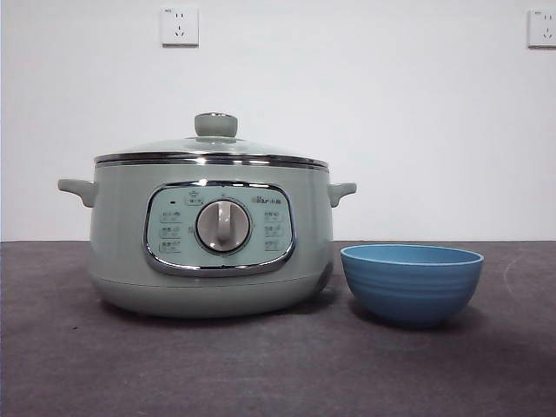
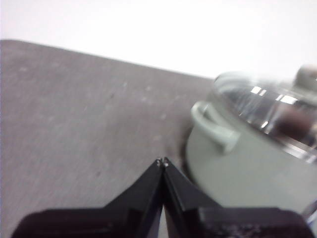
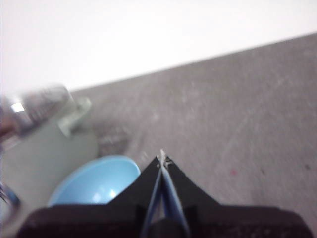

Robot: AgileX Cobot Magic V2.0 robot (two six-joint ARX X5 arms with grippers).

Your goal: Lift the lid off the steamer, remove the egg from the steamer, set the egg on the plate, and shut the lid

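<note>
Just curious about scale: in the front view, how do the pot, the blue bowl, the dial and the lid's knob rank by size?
1. steamer
2. plate
3. dial
4. knob, only slightly smaller than the dial

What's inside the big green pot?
The glass lid sits on the steamer, closed. Through the glass, the left wrist view shows only a blurry brownish shape; the front view shows nothing of the inside.

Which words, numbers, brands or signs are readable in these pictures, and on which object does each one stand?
No text can be read with certainty.
Steamer control panel: small pale labels and icons around the silver dial, and a short mark at the panel's upper right, perhaps a brand; all too small to read.
Wall sockets: tiny marks, unreadable.
Plate and lid: no writing visible.
Both wrist views: blurred, no text.
</note>
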